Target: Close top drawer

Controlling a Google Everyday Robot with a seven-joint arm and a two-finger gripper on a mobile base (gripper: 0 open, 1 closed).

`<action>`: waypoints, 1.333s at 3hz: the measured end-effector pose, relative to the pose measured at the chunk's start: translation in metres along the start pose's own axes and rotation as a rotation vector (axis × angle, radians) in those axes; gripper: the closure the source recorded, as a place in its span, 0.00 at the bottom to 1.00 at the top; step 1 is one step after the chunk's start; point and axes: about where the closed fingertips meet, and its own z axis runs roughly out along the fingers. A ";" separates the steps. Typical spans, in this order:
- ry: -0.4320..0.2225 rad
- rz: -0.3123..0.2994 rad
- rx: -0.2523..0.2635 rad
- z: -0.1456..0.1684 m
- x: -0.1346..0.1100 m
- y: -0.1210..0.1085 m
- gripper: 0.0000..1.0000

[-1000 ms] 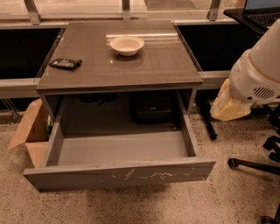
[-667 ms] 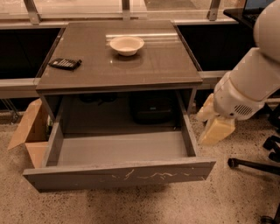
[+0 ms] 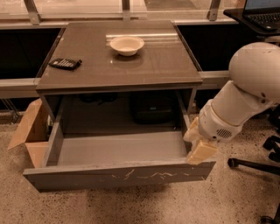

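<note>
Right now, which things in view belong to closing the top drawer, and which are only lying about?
Belong to the job:
- top drawer, pulled far out
- end effector, at the drawer's right front corner

Only lying about:
- bowl and black device on the tabletop
- cardboard box on the floor at the left
- laptop at the upper right
- dark object at the back inside the drawer

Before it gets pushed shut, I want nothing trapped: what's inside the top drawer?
A black case and a small dark item lie at the back inside the top drawer. The gripper, at its right front corner, covers that corner, and the front panel hides the strip just behind it.
</note>
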 end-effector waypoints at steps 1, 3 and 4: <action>-0.001 0.018 -0.016 0.022 0.004 0.011 0.72; -0.026 0.056 -0.023 0.079 0.017 0.033 1.00; -0.047 0.064 -0.035 0.111 0.023 0.039 0.98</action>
